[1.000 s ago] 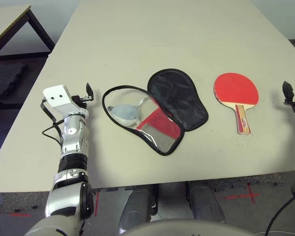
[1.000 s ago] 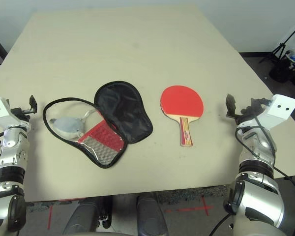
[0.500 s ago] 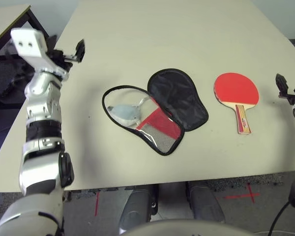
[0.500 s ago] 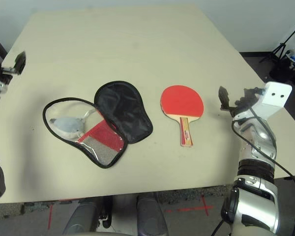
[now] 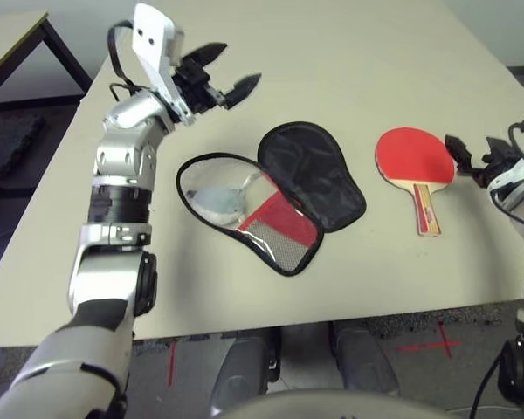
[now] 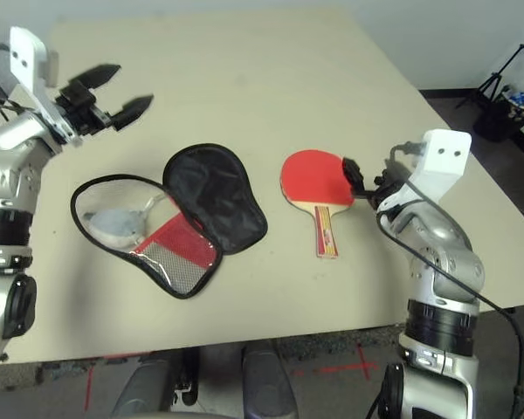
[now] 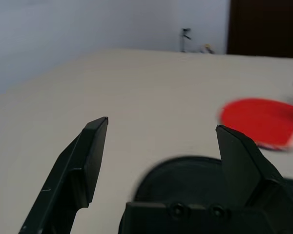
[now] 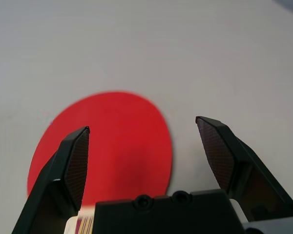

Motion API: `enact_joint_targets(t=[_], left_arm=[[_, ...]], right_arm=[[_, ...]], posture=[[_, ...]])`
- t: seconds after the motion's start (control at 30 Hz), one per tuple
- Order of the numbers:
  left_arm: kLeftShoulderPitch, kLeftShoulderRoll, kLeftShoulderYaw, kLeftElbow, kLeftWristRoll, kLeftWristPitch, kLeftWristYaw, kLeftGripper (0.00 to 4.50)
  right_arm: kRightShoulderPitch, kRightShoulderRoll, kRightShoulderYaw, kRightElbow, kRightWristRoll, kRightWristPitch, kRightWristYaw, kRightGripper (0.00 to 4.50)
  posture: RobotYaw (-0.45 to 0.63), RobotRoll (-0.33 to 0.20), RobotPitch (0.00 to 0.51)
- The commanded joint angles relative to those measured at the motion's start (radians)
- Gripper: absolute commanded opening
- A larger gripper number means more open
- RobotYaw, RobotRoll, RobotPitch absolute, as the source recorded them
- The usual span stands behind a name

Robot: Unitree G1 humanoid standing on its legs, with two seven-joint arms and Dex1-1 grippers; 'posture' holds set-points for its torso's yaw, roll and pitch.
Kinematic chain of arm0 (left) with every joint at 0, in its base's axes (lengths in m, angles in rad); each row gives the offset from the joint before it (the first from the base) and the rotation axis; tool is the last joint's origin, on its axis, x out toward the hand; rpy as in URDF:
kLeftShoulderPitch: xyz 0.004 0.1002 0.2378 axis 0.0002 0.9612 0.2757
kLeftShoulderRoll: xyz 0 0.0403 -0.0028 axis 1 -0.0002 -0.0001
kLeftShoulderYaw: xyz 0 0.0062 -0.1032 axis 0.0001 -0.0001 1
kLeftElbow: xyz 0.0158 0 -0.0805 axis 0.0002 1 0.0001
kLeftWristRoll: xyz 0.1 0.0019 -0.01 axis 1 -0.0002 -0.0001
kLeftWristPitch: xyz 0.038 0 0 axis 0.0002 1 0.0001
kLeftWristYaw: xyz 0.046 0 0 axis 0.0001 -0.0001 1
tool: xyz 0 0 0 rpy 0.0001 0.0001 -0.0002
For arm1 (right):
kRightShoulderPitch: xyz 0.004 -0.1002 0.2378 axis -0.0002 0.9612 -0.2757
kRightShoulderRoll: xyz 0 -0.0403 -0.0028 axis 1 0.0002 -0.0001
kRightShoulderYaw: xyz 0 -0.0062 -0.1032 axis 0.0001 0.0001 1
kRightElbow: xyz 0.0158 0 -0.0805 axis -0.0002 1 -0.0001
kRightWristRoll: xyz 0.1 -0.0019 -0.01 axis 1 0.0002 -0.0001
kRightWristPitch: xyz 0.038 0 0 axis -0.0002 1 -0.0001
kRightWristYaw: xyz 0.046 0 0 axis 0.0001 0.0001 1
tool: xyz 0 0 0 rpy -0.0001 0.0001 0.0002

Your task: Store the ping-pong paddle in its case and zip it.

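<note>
From the head views, the case [image 5: 275,192] is seen lying unzipped on the tabletop [image 5: 332,61], the ping-pong paddle [image 5: 417,166] flat beside it. The left gripper [image 5: 227,74] is held above the case, fingers spread and empty. In the right wrist view, the right gripper [image 8: 144,146] is seen at the paddle's red face, fingers parted, nothing grasped

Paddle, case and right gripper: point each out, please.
ping-pong paddle [image 5: 413,155], left eye view, red rubber face.
case [image 5: 310,175], left eye view, black lining of the opened flap.
right gripper [image 8: 144,146], right wrist view, midway between its open fingertips.
</note>
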State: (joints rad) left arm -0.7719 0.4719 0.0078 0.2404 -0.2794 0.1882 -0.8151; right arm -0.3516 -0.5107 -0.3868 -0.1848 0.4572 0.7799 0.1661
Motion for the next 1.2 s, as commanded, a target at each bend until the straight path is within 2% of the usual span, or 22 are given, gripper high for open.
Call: enact_joint_targets(t=[0.03, 0.17, 0.3, 0.67, 1.17, 1.2], left_arm=[[0.076, 0.012, -0.069, -0.099, 0.014, 0.043, -0.051, 4.5], [0.141, 0.035, -0.128, -0.161, 0.032, 0.082, -0.095, 4.5], [0.158, 0.037, -0.144, -0.167, 0.045, 0.087, -0.096, 4.5], [0.161, 0.002, -0.14, -0.16, 0.057, 0.087, -0.071, 4.5], [0.166, 0.004, -0.127, -0.171, 0.054, 0.102, -0.04, 4.5], [0.166, 0.003, -0.126, -0.171, 0.054, 0.103, -0.038, 4.5]], right_arm=[[0.032, 0.022, -0.007, -0.082, 0.032, 0.108, -0.033, 4.49], [0.034, 0.051, 0.0, -0.139, 0.066, 0.247, -0.061, 4.49], [0.033, 0.077, 0.019, -0.141, 0.057, 0.336, -0.085, 4.49], [0.003, 0.081, 0.057, -0.096, 0.007, 0.379, -0.082, 4.49], [-0.012, 0.11, 0.159, -0.167, -0.062, 0.55, -0.12, 4.49], [-0.011, 0.105, 0.167, -0.164, -0.07, 0.546, -0.117, 4.33]], posture=[[-0.1, 0.0, 0.151], [-0.11, 0.0, 0.153], [-0.1, 0.0, 0.153], [-0.09, 0.0, 0.151], [-0.07, 0.0, 0.16], [-0.06, 0.0, 0.16]])
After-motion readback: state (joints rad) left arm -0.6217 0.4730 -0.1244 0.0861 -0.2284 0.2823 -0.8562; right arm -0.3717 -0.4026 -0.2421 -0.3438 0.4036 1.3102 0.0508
